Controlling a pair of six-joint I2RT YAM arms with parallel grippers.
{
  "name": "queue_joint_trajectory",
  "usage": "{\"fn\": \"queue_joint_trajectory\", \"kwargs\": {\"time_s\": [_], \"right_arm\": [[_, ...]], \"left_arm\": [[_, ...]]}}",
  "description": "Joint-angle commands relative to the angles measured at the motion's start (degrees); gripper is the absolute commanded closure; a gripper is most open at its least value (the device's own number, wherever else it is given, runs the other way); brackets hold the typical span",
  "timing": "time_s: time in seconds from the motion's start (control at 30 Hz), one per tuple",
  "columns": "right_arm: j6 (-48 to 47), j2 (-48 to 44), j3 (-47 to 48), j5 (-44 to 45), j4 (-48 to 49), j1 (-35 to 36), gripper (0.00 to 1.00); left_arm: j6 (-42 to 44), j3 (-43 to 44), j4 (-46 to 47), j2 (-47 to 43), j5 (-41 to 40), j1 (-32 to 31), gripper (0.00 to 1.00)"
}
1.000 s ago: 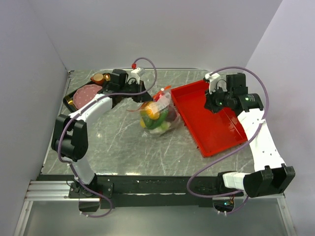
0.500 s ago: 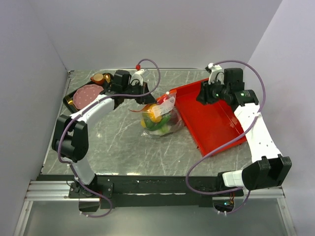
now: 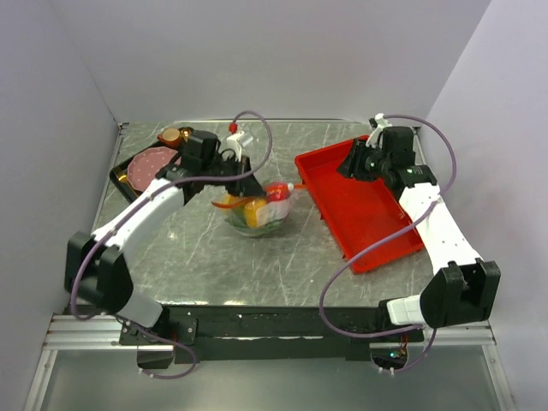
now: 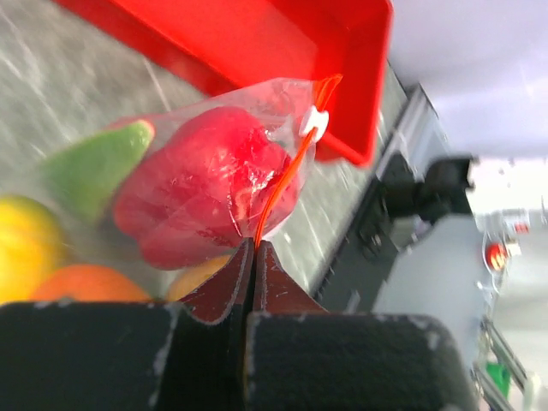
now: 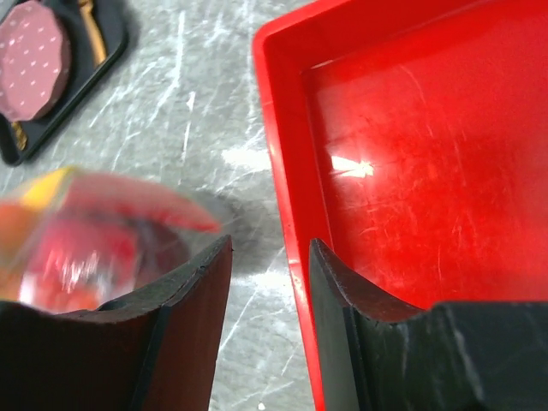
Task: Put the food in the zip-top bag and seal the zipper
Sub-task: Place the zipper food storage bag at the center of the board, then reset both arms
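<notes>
The zip-top bag (image 3: 257,212) hangs from my left gripper above the table between the arms, and the food shows through its clear plastic. In the left wrist view I make out a red piece (image 4: 205,197), a green piece (image 4: 90,163), a yellow fruit (image 4: 21,244) and an orange (image 4: 77,282) inside. My left gripper (image 3: 247,185) (image 4: 254,246) is shut on the zipper (image 4: 287,175), the orange-red strip, a little below its white slider (image 4: 314,122). My right gripper (image 3: 348,165) (image 5: 270,257) hangs open and holds nothing, over the left rim of the red tray, apart from the bag (image 5: 86,235).
The red tray (image 3: 377,224) (image 5: 411,163) fills the right side of the table, close to the bag. A black tray with a pink plate (image 3: 150,163) (image 5: 34,47) and a small brown item sits at the back left.
My right gripper went from shut to open and shifted left and back over the tray. My left gripper came forward with the strip, and the bag moved left, away from the tray.
</notes>
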Motion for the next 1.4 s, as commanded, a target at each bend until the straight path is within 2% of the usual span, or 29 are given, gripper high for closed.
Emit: {"fn": "queue_joint_trajectory", "kwargs": {"time_s": [0.0, 0.17, 0.33, 0.43, 0.47, 0.53, 0.57, 0.6, 0.67, 0.77, 0.8, 0.9, 0.93, 1.0, 1.03, 1.13, 1.17, 1.2, 1.23, 1.37], "right_arm": [[2.64, 1.87, 0.06, 3.03, 1.21, 0.11, 0.52], [3.69, -0.14, -4.07, 2.33, 2.69, 0.2, 0.52], [3.87, -1.91, -7.68, 3.12, 3.84, 0.11, 0.51], [3.43, -2.52, -8.47, 3.91, 3.23, 0.11, 0.51], [3.26, -2.87, -8.65, 4.0, 3.23, 0.11, 0.51], [3.26, -3.31, -9.7, 4.26, 3.67, 0.11, 0.51], [3.08, -3.58, -9.96, 4.26, 3.76, 0.11, 0.51], [2.99, -3.58, -10.31, 5.13, 3.58, 0.11, 0.51], [3.51, -3.58, -10.67, 6.8, 3.49, 0.11, 0.5], [3.87, -3.32, -11.11, 9.0, 3.06, 0.02, 0.49], [4.04, -3.32, -11.02, 9.53, 2.97, 0.11, 0.48], [5.1, -3.93, -11.81, 11.73, 4.02, -0.15, 0.43], [5.19, -4.19, -11.99, 12.17, 4.45, -0.24, 0.42], [5.54, -4.54, -12.08, 13.4, 5.42, -0.42, 0.42], [5.63, -4.55, -11.99, 14.1, 5.51, -0.59, 0.42], [5.72, -4.89, -11.46, 16.56, 6.04, -1.29, 0.42], [5.72, -5.25, -11.46, 16.91, 7.26, -1.56, 0.42], [5.63, -5.68, -12.16, 16.66, 8.32, -2.08, 0.36], [5.89, -6.73, -12.68, 16.48, 9.54, -2.17, 0.36], [5.89, -9.2, -15.85, 17.79, 16.14, -2.79, 0.29]], "left_arm": [[0.88, -7.41, -2.64, -6.29, -1.8, -3.7, 0.99], [-2.01, -16.4, 1.92, -8.06, -5.16, -6.85, 0.99], [-7.99, -21.42, 8.07, -10.78, -3.23, -12.31, 0.98], [-8.96, -22.83, 8.35, -10.43, -3.14, -16.44, 0.66], [-8.7, -22.92, 7.47, -10.0, -2.97, -18.27, 0.53], [-8.44, -22.13, 6.06, -10.17, -4.45, -21.35, 0.45], [-8.09, -21.26, 5.97, -11.3, -4.03, -22.24, 0.11], [-7.65, -20.47, 5.1, -12.01, -4.81, -22.94, 0.05], [-7.82, -17.67, 4.04, -14.89, -7.7, -23.3, 0.01], [-5.98, -11.09, -0.96, -17.45, -17.52, -23.04, 0.01], [-5.89, -9.49, -1.84, -17.72, -23.82, -22.86, 0.01], [-6.41, -5.43, -3.61, -17.99, -33.01, -19.89, 0.01], [-6.33, -4.99, -2.65, -17.9, -36.07, -16.83, 0.01], [-7.46, -4.38, -2.12, -16.76, -38.64, -12.95, 0.01], [-7.73, -4.29, -1.94, -16.15, -38.56, -8.23, 0.01], [-9.23, -2.18, -2.9, -13.25, -40.4, 0.13, 0.01], [-8.97, -1.48, -2.56, -12.29, -40.93, 1.47, 0.01], [-8.62, -1.56, -2.03, -12.1, -41.72, 2.61, 0.01], [-8.79, -1.48, -1.16, -11.84, -42.86, 4.02, 0.01], [-10.28, -2.0, 4.37, -10.7, -47.7, 5.0, 0.01]]}}
